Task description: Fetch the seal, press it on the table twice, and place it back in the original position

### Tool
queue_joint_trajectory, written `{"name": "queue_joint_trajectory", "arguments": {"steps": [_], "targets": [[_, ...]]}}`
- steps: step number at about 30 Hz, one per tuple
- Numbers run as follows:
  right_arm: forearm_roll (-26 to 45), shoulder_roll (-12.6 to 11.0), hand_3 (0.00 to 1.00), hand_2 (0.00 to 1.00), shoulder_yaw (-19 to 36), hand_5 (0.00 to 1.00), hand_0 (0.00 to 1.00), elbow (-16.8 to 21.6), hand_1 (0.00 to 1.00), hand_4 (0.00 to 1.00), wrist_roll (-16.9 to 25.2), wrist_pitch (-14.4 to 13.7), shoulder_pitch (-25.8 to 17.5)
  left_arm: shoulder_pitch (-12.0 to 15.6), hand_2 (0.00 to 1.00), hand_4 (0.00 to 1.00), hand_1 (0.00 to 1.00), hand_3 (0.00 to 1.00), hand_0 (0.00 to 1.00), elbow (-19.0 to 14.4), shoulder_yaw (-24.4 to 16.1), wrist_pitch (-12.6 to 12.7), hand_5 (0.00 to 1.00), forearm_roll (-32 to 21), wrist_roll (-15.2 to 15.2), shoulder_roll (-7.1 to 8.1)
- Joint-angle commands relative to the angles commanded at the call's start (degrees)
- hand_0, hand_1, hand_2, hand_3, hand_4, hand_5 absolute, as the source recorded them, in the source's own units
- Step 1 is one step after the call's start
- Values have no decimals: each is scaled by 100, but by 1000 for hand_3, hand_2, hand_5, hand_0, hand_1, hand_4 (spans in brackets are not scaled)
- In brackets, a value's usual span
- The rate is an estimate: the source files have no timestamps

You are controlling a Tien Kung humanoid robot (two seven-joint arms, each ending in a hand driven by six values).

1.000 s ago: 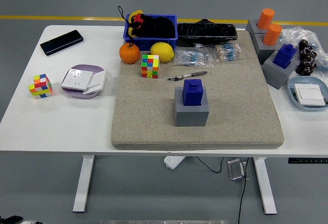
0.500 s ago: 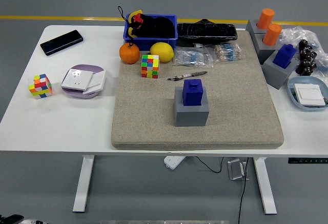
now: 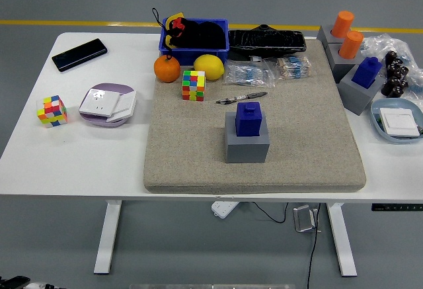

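You are looking down on a white rectangular table with neither robot hand in the picture, so you cannot tell how open they are or whether they hold anything. Most of its middle and right is covered by a large beige felt mat. Near the centre of that mat stands a grey block base, and the blue block-shaped seal sits upright in its top — untouched.

Along the far edge of the mat you have a blue plastic bin holding dark items, and just right of it a black plastic tray. In front of the bin lie a round orange fruit and a yellow lemon, with a multicoloured puzzle cube just before them. Clear bags of small parts lie right of the lemon, and a black pen lies between them and the seal.

At the right edge you see two orange cylinders in grey holders, a second blue seal on a grey base, and a pale blue dish with a white card.

On the bare left side — well apart from the mat — lie a black phone, a lilac plate carrying white cards, and a second multicoloured cube.
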Motion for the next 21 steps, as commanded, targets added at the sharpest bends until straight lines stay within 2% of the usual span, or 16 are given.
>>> {"name": "queue_joint_trajectory", "arguments": {"steps": [21], "targets": [[-46, 30, 793, 803, 56, 641, 876, 25, 797, 998, -24, 6, -63, 29, 682, 688, 694, 752, 723, 7, 4, 3, 263, 17, 2, 10]]}}
